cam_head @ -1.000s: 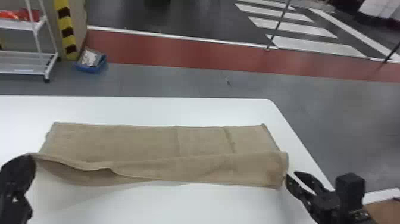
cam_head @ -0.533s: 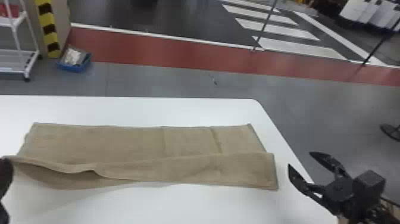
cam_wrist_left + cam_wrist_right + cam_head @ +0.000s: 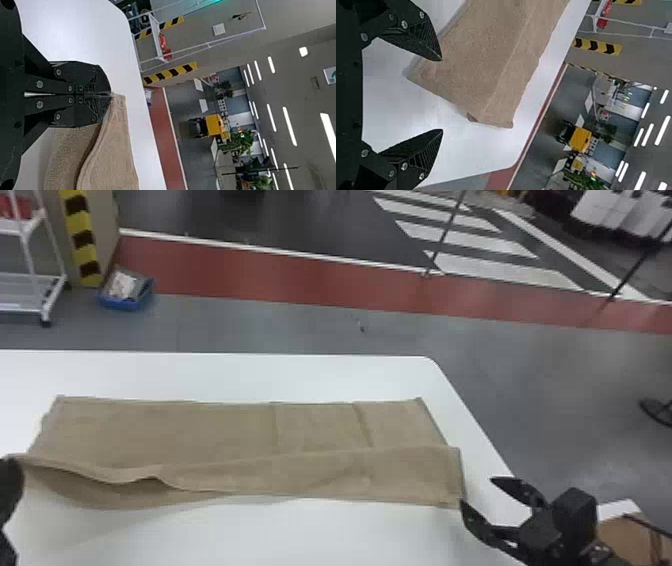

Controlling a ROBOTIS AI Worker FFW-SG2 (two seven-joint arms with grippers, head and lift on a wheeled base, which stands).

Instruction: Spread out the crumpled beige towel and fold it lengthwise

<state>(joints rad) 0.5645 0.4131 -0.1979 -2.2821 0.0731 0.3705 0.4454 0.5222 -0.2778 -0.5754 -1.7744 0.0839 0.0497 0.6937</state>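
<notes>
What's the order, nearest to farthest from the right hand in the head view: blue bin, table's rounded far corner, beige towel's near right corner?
From the right hand:
1. Beige towel's near right corner, just left of the lower fingertip.
2. Table's rounded far corner, beyond the towel.
3. Blue bin, on the floor past the table, far left.

Have the towel on the counter between left claw and right claw, with trolley and bin on the floor behind, leftward.
</notes>
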